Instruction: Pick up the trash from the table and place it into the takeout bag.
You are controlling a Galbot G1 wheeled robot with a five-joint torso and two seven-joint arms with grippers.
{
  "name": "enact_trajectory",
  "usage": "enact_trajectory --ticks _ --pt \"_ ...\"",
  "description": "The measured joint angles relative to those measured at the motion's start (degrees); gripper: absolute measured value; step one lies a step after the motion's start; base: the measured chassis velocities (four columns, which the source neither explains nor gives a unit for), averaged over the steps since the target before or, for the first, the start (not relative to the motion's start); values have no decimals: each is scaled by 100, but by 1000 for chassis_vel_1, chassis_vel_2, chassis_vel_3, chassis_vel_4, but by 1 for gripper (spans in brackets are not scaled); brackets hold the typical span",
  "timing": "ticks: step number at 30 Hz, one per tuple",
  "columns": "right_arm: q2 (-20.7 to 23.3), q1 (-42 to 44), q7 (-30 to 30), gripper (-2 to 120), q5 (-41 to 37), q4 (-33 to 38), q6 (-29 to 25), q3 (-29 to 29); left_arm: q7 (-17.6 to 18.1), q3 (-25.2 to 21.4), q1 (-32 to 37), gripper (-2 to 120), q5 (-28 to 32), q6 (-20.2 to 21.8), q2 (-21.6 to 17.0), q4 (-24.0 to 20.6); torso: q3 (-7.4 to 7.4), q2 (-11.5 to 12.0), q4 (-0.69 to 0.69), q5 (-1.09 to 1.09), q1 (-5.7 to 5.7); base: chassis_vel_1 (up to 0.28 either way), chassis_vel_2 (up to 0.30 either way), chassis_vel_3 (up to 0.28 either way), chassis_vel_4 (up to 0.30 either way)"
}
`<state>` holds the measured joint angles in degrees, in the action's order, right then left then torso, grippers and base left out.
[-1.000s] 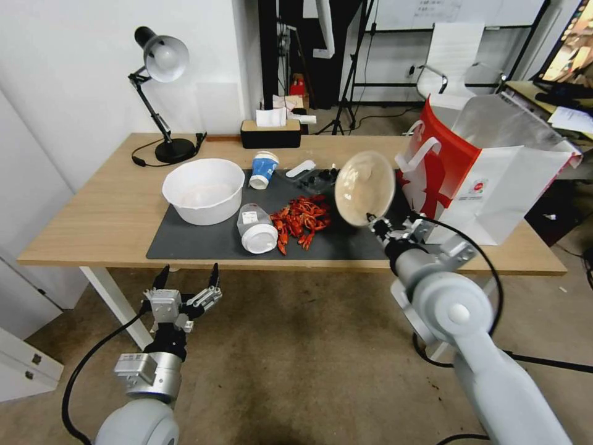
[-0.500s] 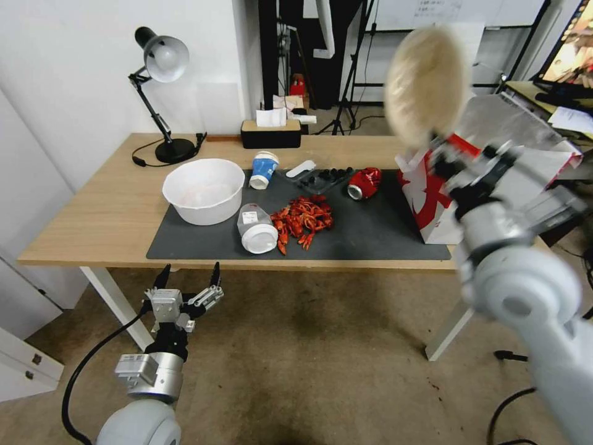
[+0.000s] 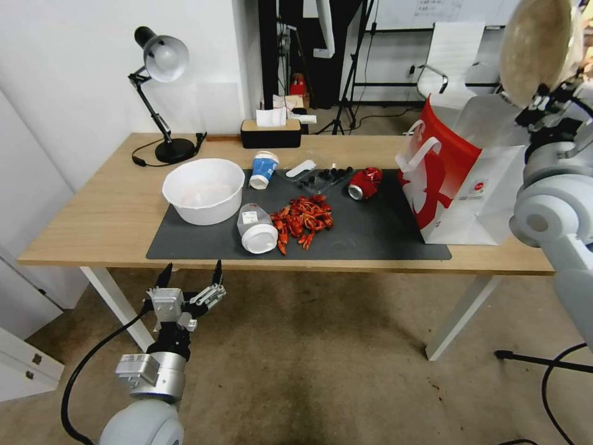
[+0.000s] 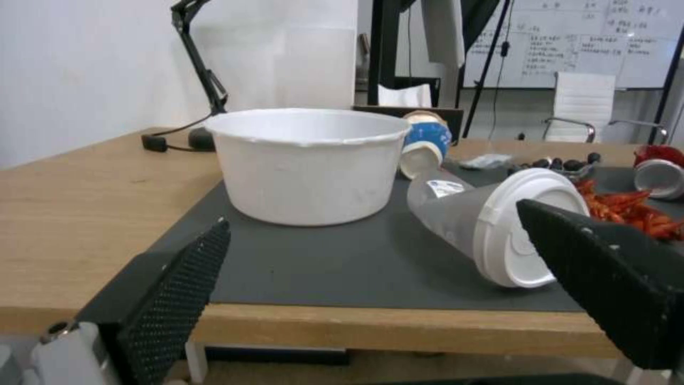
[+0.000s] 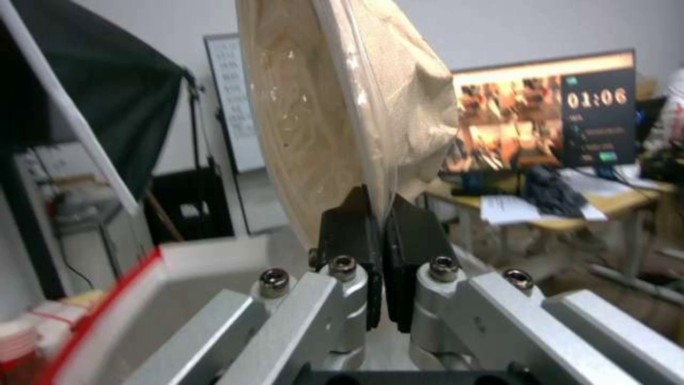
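Observation:
My right gripper (image 3: 541,94) is shut on the rim of the round brownish-clear dish (image 3: 534,48), holding it on edge high above the open takeout bag (image 3: 471,179). In the right wrist view the black fingers (image 5: 350,224) pinch the dish (image 5: 335,101) over the bag's red-edged mouth (image 5: 107,299). On the table (image 3: 105,210) lie a white-lidded clear cup (image 3: 257,230), a blue-and-white paper cup (image 3: 264,169), red shells (image 3: 302,219), a red can (image 3: 364,183) and a white bowl (image 3: 204,188). My left gripper (image 3: 188,279) is held open in front of the table's front edge, a little above table height, facing the bowl (image 4: 310,160) and the lidded cup (image 4: 499,224).
A black desk lamp (image 3: 162,93) and a black tissue box (image 3: 270,133) stand at the table's back edge. A dark tray of small black pieces (image 3: 321,178) lies on the grey mat (image 3: 370,232). A white chair (image 3: 454,59) and tripods stand behind.
My right arm has carried the dish up and to the right, from low over the mat to high above the bag. The left arm has stayed still.

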<state>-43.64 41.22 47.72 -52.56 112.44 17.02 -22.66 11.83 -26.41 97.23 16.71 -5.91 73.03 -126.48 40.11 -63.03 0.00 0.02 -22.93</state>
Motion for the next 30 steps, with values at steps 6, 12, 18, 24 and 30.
enact_trajectory --ticks 6,12,18,24,30 --pt "0 -6 6 23 -59 -32 186 34 -2 3 18 100 -22 -2 51 14 0 1 0 -2 0 0 0 0 0" --pt "41 -18 -8 43 -198 37 293 63 -3 1 27 100 -26 -5 58 3 0 1 0 -3 0 0 0 0 0" --pt "8 44 -157 67 -230 173 281 113 -2 -10 33 100 -17 -5 44 -38 0 1 0 -2 0 0 0 0 0" --pt "17 68 -308 86 -247 332 118 100 -2 -28 32 100 -3 -5 13 -73 0 1 0 -2 0 0 0 0 0" --pt "59 392 -1052 100 -366 805 -469 -66 0 -30 35 100 0 -6 17 -78 -1 1 0 -4 2 0 0 0 0"
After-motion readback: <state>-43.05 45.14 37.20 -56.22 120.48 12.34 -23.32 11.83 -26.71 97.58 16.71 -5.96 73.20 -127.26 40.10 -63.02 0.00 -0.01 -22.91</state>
